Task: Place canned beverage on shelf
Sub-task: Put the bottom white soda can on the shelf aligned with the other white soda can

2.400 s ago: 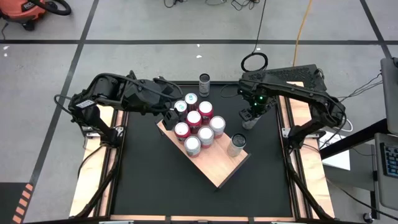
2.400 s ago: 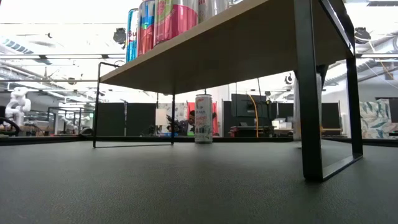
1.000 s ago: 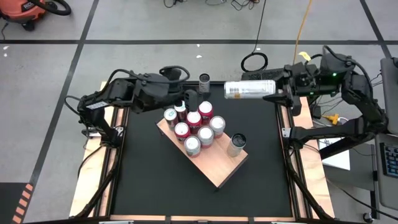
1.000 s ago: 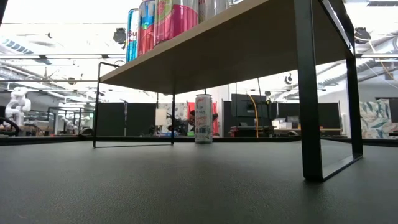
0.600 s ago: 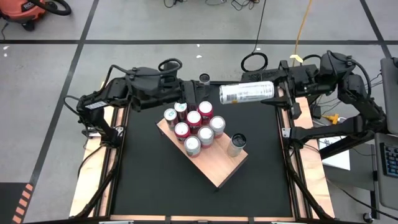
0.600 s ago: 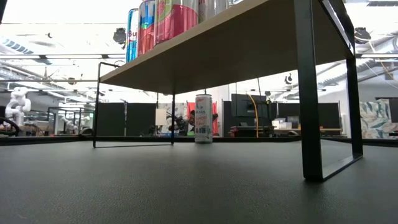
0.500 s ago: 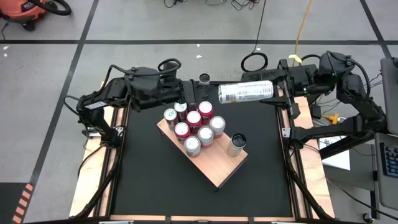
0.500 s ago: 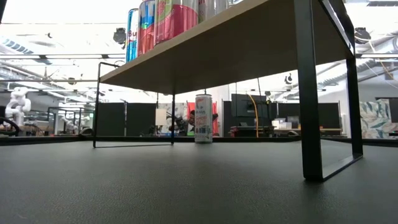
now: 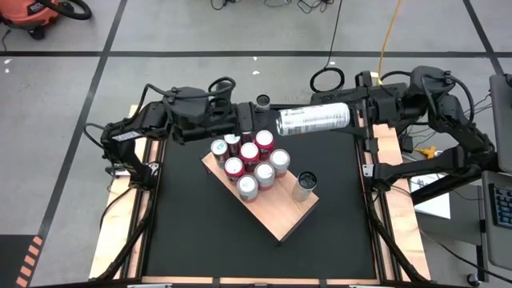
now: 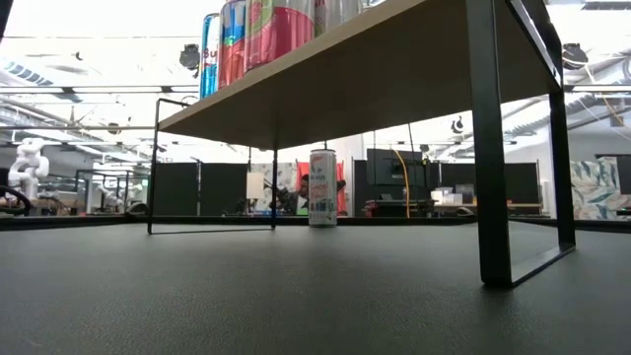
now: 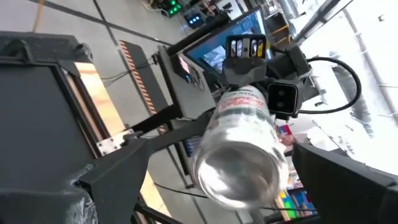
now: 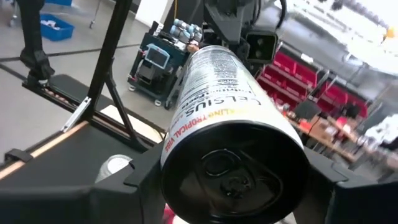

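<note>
So the right tool (image 9: pixel 352 117) is clamped on the silver-white slim can (image 9: pixel 314 119), held sideways up in the air over the far edge of the black surface (image 9: pixel 200 224), its free end right at the left tool (image 9: pixel 254 120), whose fingers stand wide apart on either side of it without gripping. The pale thick wooden shelf slab (image 9: pixel 284 220) sits below, angled across the surface. Count: ten cans standing on the shelf, nine bunched at its far end and one grey one (image 9: pixel 304 186) alone; one more can (image 9: pixel 262 100) on the surface behind; plus the held one. Versus a second ago the held can has slid further toward the left tool
</note>
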Motion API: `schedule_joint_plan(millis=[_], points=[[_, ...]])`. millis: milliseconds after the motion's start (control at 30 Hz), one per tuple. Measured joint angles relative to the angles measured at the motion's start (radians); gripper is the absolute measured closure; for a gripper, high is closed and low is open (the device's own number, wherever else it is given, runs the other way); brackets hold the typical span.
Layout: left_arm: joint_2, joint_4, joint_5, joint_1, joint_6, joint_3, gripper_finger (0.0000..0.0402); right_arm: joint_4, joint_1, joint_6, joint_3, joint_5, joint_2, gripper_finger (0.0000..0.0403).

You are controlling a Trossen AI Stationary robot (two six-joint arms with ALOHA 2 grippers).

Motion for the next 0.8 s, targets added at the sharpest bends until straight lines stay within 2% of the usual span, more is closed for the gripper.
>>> schedule_joint_plan(millis=[300, 567, 800], points=[[0.024, 0.058, 0.034, 0.000, 0.032, 0.002, 0.0002, 0.038, 0.008, -0.011, 0.000, -0.001, 0.057, 0.0174], [0.030, 0.058, 0.121, 0.000, 0.037, 0.000, 0.0002, 0.081, 0.008, -0.013, 0.000, -0.006, 0.080, 0.0174], [0.030, 0.071, 0.132, 0.000, 0.058, 0.000, 0.0002, 0.094, 0.008, -0.041, 0.001, 0.002, 0.086, 0.0174]])
